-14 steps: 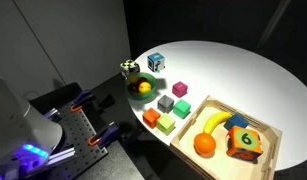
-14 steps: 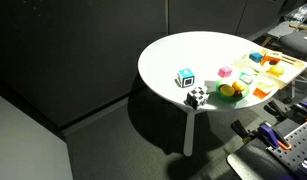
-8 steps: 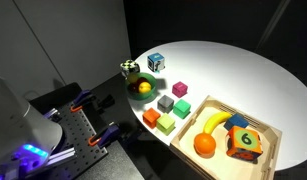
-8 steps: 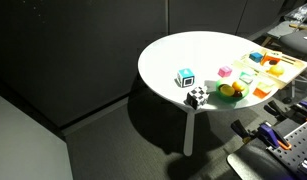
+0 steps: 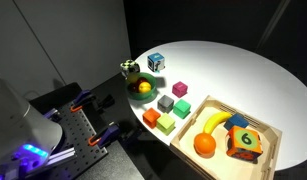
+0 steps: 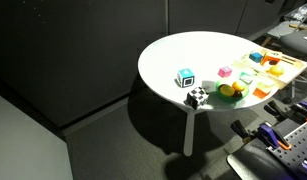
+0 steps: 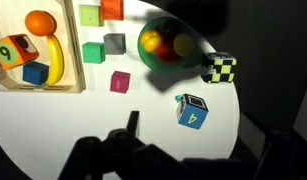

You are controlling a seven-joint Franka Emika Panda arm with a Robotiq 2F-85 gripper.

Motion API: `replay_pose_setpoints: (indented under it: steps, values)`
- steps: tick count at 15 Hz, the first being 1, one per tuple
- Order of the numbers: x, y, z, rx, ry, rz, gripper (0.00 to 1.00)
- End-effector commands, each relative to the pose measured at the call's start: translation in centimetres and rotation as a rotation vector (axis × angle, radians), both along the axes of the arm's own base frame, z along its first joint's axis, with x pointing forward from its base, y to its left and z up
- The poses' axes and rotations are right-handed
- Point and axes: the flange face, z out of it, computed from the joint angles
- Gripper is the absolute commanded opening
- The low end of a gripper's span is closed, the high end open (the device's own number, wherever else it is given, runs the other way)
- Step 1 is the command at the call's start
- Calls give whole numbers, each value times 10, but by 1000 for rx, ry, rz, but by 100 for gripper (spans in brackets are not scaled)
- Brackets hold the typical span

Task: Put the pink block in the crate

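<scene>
Magenta-pink cube (image 7: 120, 82), only one, lies on the white round table (image 7: 53, 130), outside the single shallow light-wood crate (image 7: 75, 50). Four other small blocks are near it: one grey block (image 7: 114, 43), one darker green block (image 7: 92, 52), one lighter green block (image 7: 89, 14) and one orange block (image 7: 113, 8). One round green bowl (image 7: 165, 45) and two patterned cubes, a checkered cube (image 7: 220, 68) and a blue cube (image 7: 191, 110), stand close by. The dark gripper (image 7: 183, 155) hangs above the table at the bottom edge of the wrist view, holding nothing visible; whether its jaws are apart I cannot tell.
</scene>
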Motion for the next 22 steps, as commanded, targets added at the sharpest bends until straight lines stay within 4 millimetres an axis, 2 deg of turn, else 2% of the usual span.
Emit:
replay_pose_setpoints:
  steps: [1,6,14,18,22]
  values:
    - [20,8,-3,-35,64,-42,100]
    - [44,14,-30,-75,174,-54,100]
    - [77,8,-83,-129,256,22,100]
    - [89,1,-101,-117,249,37,100]
    - [106,-16,-115,-95,243,12,100]
